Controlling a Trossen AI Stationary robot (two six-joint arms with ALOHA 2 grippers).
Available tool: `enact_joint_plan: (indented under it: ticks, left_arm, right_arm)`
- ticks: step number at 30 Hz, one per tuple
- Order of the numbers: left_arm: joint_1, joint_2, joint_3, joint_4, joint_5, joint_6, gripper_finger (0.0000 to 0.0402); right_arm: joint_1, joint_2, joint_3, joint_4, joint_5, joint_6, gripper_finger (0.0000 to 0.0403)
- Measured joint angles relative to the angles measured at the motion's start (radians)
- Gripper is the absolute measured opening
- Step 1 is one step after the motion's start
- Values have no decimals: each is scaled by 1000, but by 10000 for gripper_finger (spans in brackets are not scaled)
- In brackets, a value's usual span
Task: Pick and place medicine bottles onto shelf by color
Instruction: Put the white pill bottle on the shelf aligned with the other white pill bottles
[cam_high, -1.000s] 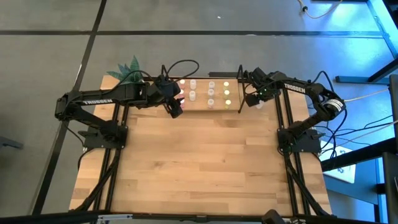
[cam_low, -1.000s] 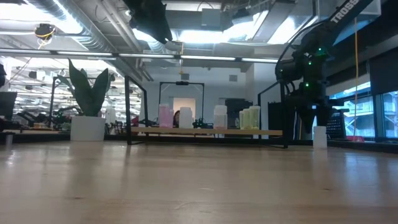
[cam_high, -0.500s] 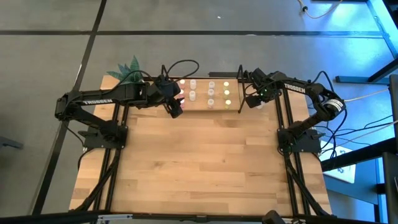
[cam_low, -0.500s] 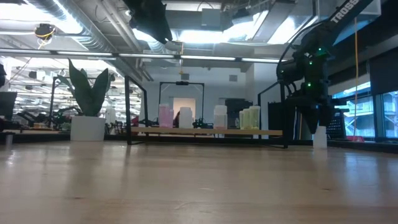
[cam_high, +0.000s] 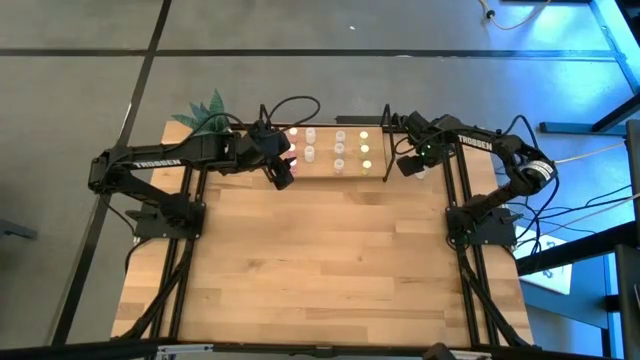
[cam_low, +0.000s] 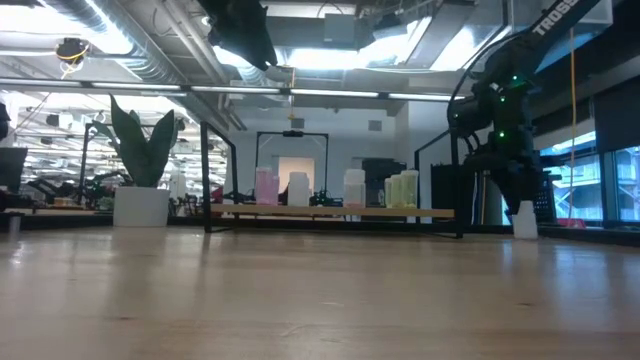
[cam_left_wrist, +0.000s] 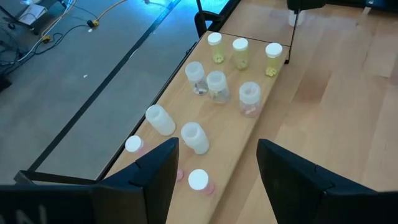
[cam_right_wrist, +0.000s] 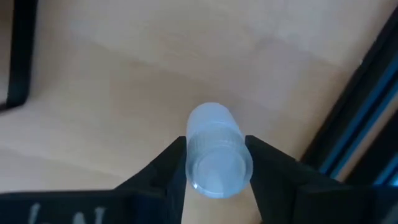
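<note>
The right gripper is clenched on a small whitish cylindrical medicine bottle with a white cap, standing on the light wooden tabletop just off the three-o'clock end of the low black-framed wooden shelf. The left gripper hangs released above the shelf's nine-o'clock end

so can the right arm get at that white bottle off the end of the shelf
Probably yes, it is already there. The right gripper has a finger on either side of the white bottle, which stands on the table beyond the shelf, with nothing between them. Whether the grip is firm is not clear.
</note>
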Motion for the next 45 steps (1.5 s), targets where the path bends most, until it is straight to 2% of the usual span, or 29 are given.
enact_joint_plan:
  ticks: [7,12,18,25,31,38,41,45]
  left_arm:
    - [0,0,0,0,0,1,209]
    - [0,0,0,0,0,1,209]
    - [0,0,0,0,0,1,209]
    - [0,0,0,0,0,2,209]
    - [1,0,0,0,0,2,209]
    - [1,0,0,0,5,2,209]
    - [-1,0,0,0,74,24,209]
    - [-3,0,0,0,246,75,209]
  right_arm:
    - [65,-99,0,-126,0,16,146]
    - [169,-216,0,-268,-1,121,147]
    - [393,-305,55,-411,-77,277,149]
    - [659,-259,156,-368,-96,320,150]
    - [805,-141,212,-251,-141,151,150]
    - [852,6,241,70,-141,-183,151]
    - [852,63,263,167,-141,-324,151]
    - [852,133,296,214,-140,-470,151]
